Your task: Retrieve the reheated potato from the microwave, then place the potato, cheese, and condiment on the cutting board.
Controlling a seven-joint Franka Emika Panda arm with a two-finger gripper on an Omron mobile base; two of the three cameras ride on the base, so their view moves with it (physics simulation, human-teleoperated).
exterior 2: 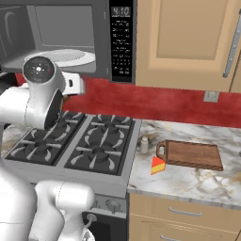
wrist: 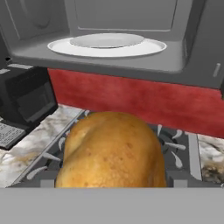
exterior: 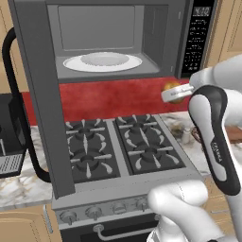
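Note:
The golden-brown potato (wrist: 111, 151) hangs in the air above the stove, below the microwave's opening, and my gripper (exterior: 174, 93) is shut on it. In the left base view the potato (exterior: 171, 90) peeks out between white finger parts. The microwave (exterior: 156, 33) stands with its door (exterior: 38, 94) swung wide open and a bare white plate (exterior: 101, 62) inside. On the marble counter to the right lie the reddish-brown cutting board (exterior 2: 190, 154), the yellow-orange cheese wedge (exterior 2: 157, 165) just in front of its handle, and the pale condiment shaker (exterior 2: 144, 144) beside the stove's edge.
A gas stove (exterior 2: 84, 141) with several burners lies under the gripper. A black appliance (exterior: 9, 137) stands on the counter to the left. The open microwave door juts out over the stove's left side. Wooden cabinets (exterior 2: 183, 42) hang above the board.

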